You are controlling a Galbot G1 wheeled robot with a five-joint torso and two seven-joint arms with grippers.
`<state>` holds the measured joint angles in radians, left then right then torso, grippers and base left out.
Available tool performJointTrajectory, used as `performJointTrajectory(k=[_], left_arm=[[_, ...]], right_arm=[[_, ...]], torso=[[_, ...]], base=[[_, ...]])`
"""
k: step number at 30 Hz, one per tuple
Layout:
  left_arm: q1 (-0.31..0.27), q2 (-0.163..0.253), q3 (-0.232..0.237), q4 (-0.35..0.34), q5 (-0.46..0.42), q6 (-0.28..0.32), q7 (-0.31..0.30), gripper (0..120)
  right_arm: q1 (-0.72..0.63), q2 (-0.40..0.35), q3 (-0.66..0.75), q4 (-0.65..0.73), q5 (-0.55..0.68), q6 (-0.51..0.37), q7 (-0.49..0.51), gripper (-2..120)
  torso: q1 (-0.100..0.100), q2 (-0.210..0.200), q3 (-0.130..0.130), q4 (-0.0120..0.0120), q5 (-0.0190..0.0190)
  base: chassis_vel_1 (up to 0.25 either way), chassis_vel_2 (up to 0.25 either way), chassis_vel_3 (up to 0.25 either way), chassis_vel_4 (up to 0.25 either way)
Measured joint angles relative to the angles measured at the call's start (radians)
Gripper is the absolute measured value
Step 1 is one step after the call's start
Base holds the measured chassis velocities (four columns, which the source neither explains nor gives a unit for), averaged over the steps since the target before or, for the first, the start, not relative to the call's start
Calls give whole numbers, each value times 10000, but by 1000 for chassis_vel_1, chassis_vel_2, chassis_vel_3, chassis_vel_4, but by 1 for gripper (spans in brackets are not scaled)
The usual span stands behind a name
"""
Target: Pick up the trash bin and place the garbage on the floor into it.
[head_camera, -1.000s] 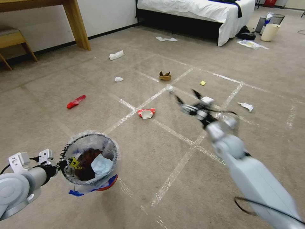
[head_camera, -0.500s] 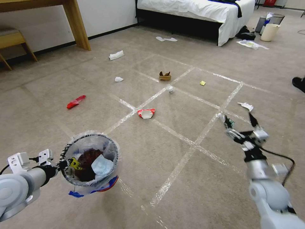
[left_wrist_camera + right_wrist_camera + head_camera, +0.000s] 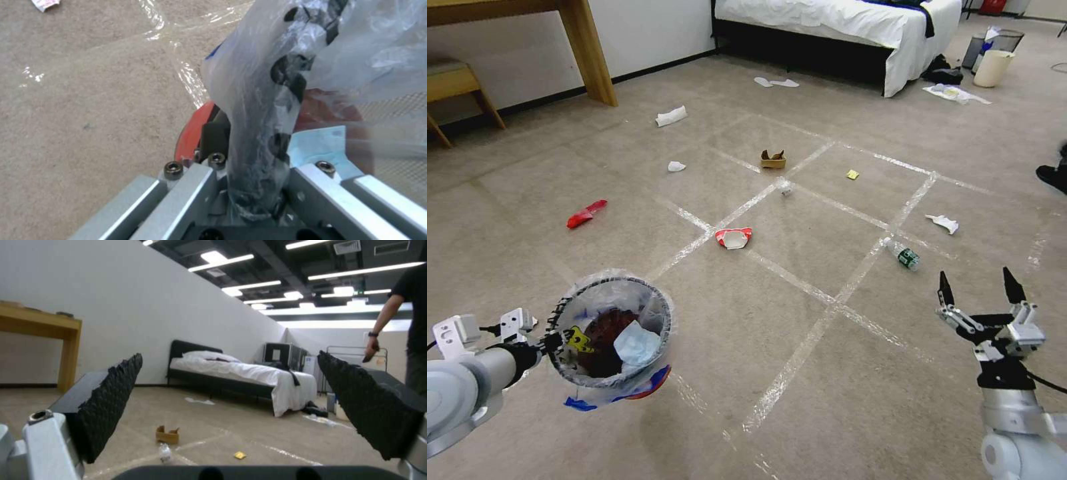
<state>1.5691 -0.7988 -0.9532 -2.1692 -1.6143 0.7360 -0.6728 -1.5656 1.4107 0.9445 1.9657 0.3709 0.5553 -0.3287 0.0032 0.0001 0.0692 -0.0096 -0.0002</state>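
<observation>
the left gripper (image 3: 550, 343) is clamped on the near rim of the trash bin (image 3: 608, 339), holding it up off the floor (image 3: 800, 313) at the robot's left front. from the left wrist view the fingers (image 3: 216, 133) pinch the black mesh wall and the crinkly plastic bag (image 3: 262, 83) together, with the red base showing just behind. inside the bin lie a pale blue face mask (image 3: 635, 343) and something dark reddish-brown, and a small yellow tag (image 3: 578, 340) sits on the rim next to the gripper.

the right gripper (image 3: 979, 292) is raised at the robot's right front, jaws spread wide, nothing between them, pads pointing away towards the bed (image 3: 840, 23). in the right wrist view its two black ridged pads (image 3: 111, 400) stand well apart.

the rest of the garbage is scattered over the carpet among the tape lines. a small bottle (image 3: 902, 253) lies on a tape line, near and beyond the right gripper. a crumpled white tissue (image 3: 944, 223) is a little farther out. a red-and-white paper bowl (image 3: 734, 237) lies on its side near the middle, a red wrapper (image 3: 586, 213) off to the left, a brown cardboard tray (image 3: 773, 159) farther on, a small white scrap (image 3: 676, 166) to its left, a small yellow scrap (image 3: 852, 174) to its right, and another white tissue (image 3: 671, 116) towards the wooden table leg (image 3: 590, 57).
</observation>
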Motion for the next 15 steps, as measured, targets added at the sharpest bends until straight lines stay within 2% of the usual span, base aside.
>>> performJointTrajectory(k=[7, 15], left_arm=[[38, -78, -190, -68, -286, 5, -272, 1], [39, -202, -173, -72, -297, 5, -304, 1]], right_arm=[[-466, 347, -69, -361, -222, 856, -489, 100], [-469, 388, -94, -756, -279, 1218, -610, 100]], torso=[[0, 0, 0, -2, 2], [0, 0, 0, 0, 2]], base=[[0, 0, 0, 0], [0, 0, 0, 0]])
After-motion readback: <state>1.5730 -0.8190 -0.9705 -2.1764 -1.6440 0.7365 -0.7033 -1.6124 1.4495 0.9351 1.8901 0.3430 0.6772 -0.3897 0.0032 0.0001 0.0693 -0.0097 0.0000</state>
